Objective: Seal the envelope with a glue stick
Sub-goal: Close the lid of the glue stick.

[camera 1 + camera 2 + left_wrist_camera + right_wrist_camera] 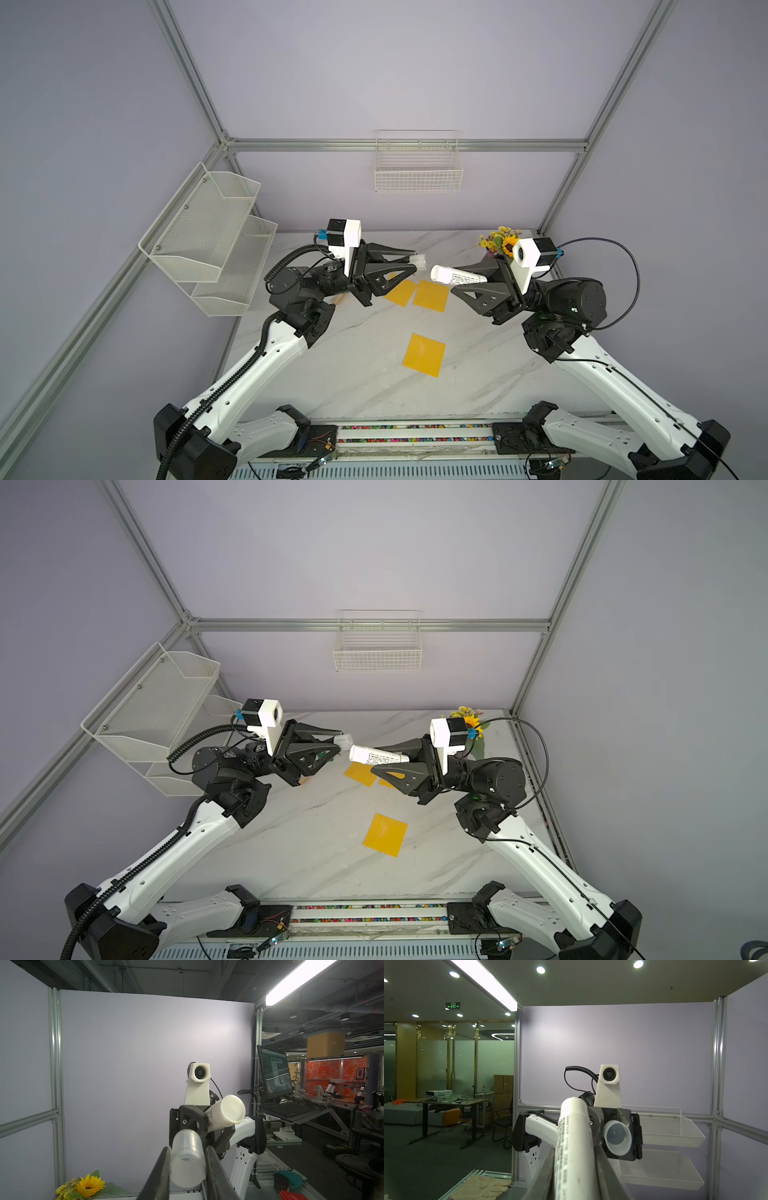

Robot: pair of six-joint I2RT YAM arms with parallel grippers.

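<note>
Mid-air, left tool (417,262) opposite right tool (455,277).

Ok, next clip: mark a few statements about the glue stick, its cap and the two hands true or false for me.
1. The right hand grips the glue stick. True.
2. The cap sits on the glue stick. False: it is off, pinched in the left hand.
3. The glue stick touches a yellow envelope. False: it is held in the air above the table.
4. Sunflowers stand at the table's far edge. True.
</note>
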